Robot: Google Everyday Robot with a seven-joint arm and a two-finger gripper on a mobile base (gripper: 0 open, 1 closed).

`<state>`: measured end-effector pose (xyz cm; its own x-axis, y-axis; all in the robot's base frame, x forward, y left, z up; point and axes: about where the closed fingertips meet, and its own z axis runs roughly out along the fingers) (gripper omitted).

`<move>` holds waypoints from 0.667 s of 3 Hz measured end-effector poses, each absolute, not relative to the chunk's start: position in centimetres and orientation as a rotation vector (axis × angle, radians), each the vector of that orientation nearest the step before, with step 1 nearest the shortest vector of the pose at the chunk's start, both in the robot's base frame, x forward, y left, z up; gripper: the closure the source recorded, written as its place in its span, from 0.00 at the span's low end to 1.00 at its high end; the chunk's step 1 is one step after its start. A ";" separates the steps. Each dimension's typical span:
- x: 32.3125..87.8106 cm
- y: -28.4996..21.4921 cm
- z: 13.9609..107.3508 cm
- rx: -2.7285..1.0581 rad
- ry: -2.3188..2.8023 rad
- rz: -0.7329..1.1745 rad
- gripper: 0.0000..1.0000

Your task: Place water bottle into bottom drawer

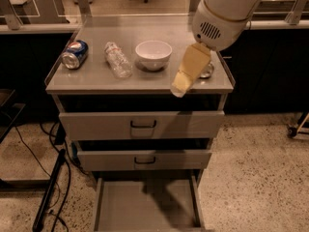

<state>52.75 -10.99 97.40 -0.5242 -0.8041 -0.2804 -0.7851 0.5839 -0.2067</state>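
Observation:
The water bottle (118, 60) lies on its side on the cabinet top (96, 79), between a blue can and a white bowl. The bottom drawer (145, 207) is pulled out, and its flat grey floor shows nothing on it. My gripper (182, 83) hangs from the white arm at the upper right, its pale yellow fingers pointing down-left over the front right part of the cabinet top, to the right of the bowl. It holds nothing and is well apart from the bottle.
A blue Pepsi can (75, 54) lies at the left of the top. A white bowl (153, 54) stands in the middle. A silver can (207, 70) is partly hidden behind my gripper. Two upper drawers (142, 124) are slightly ajar. Cables trail on the floor at left.

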 end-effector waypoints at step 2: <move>54.1 -6.8 99.0 -1.237 2.446 0.082 0.00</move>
